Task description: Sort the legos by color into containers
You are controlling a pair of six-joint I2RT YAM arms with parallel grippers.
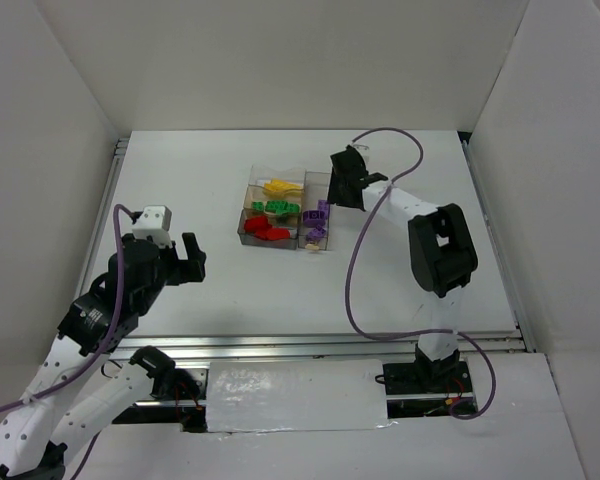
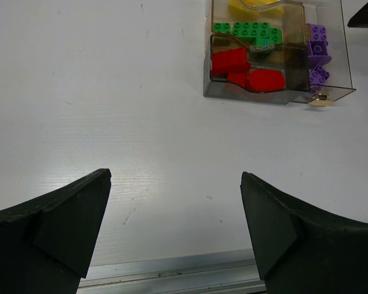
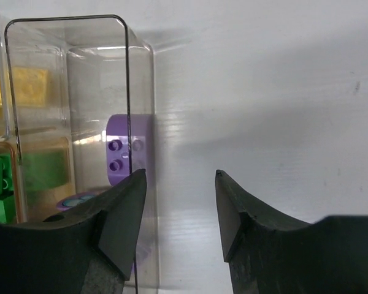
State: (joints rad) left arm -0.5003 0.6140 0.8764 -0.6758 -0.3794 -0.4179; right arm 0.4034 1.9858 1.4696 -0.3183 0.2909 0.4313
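The clear tray of containers (image 1: pixel 250 186) sits mid-table with legos sorted inside: yellow (image 1: pixel 283 187), green (image 1: pixel 277 209), red (image 1: pixel 265 229) in the short compartments, purple (image 1: pixel 318 220) in the long side one. My right gripper (image 1: pixel 345 178) hovers at the tray's far right corner. In the right wrist view this gripper (image 3: pixel 180 174) is open and holds nothing, its left finger over the tray's wall (image 3: pixel 127 61), with a purple lego (image 3: pixel 130 150) below. My left gripper (image 2: pixel 175 176) is wide open over bare table, well short of the tray (image 2: pixel 282 97), with nothing in it.
A small tan disc (image 2: pixel 321 101) lies against the tray's near right corner. White walls enclose the table on three sides. A metal rail (image 2: pixel 172 269) runs along the near edge, just under my left gripper. The right arm's purple cable (image 1: pixel 352 270) loops over the table.
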